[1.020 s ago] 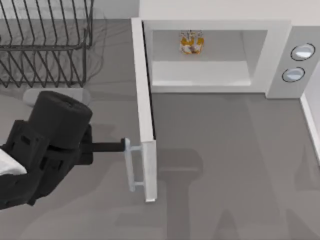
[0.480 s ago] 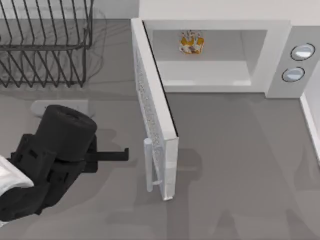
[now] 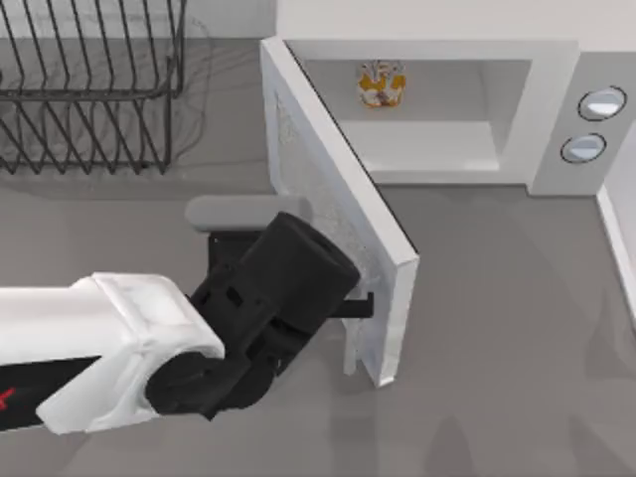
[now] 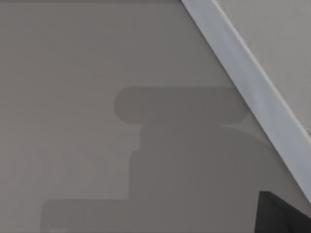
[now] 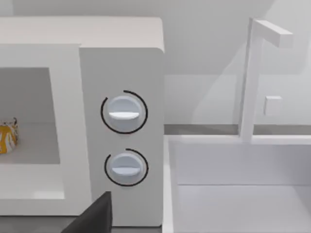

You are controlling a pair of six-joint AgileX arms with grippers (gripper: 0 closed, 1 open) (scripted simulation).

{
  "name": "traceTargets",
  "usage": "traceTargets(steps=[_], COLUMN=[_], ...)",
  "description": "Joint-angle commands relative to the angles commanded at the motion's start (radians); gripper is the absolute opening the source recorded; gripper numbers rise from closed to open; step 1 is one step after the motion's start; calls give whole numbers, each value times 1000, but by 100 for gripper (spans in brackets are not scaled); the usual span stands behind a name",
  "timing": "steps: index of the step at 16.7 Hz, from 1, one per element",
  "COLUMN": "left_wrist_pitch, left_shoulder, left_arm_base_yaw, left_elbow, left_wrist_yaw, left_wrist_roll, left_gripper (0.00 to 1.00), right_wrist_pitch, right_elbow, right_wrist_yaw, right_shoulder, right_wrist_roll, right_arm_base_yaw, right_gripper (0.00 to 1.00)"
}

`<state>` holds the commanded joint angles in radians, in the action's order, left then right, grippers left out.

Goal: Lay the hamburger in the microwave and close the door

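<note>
One gripper at work: the left gripper [image 3: 360,303], low in the middle of the top view, up against the outer face of the door [image 3: 328,189], just above the pale bar handle [image 3: 349,353]. Grip impossible to tell, hidden under the black wrist. Behind it, white forearm stretching off to the lower left edge of the frame. In the left wrist view, a dark corner of the same gripper [image 4: 282,216] at lower right, over bare grey table [image 4: 73,73], with the door's white edge [image 4: 252,82] slanting down from the top to the right side. Door half open, standing on a diagonal from its hinge at the upper left corner of the microwave [image 3: 556,109] down to its free edge near the frame's centre. Hamburger [image 3: 382,84] deep in the pale cavity, upper middle of the frame, well apart from the door and the gripper; seen too at the left edge of the right wrist view [image 5: 7,137], resting on the cavity floor. Two round knobs [image 3: 602,102] [image 3: 582,148] stacked on the grey side panel at upper right. Black wire rack [image 3: 89,89] at upper left, beyond the hinge. Right gripper [image 5: 95,218] parked facing the knob panel, a dark wedge at the bottom of its own view, grip not to be told.
</note>
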<state>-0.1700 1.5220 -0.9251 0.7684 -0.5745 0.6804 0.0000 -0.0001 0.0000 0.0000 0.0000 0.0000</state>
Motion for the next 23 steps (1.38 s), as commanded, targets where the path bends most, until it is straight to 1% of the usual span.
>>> traceTargets(steps=[2, 7, 9, 11, 14, 17, 23], left_wrist_pitch=[-9, -9, -29, -65, -129, -174, -179], left_shoulder=[35, 36, 72, 143, 262, 342, 350], left_arm_base_yaw=[-34, -34, -60, -99, -157, -194, -194], left_elbow=[35, 37, 74, 153, 319, 412, 423], left_wrist_yaw=[-27, -26, -34, -50, -83, -111, -112], left_wrist_roll=[33, 36, 54, 88, 152, 198, 204], left_gripper=[0, 0, 0, 0, 0, 0, 0], right_wrist_pitch=[0, 0, 0, 0, 0, 0, 0], right_elbow=[0, 0, 0, 0, 0, 0, 0], right_wrist_yaw=[0, 0, 0, 0, 0, 0, 0], right_shoulder=[0, 0, 0, 0, 0, 0, 0], right_wrist_roll=[0, 0, 0, 0, 0, 0, 0], right_arm_base_yaw=[0, 0, 0, 0, 0, 0, 0], right_gripper=[100, 100, 100, 100, 100, 100, 100])
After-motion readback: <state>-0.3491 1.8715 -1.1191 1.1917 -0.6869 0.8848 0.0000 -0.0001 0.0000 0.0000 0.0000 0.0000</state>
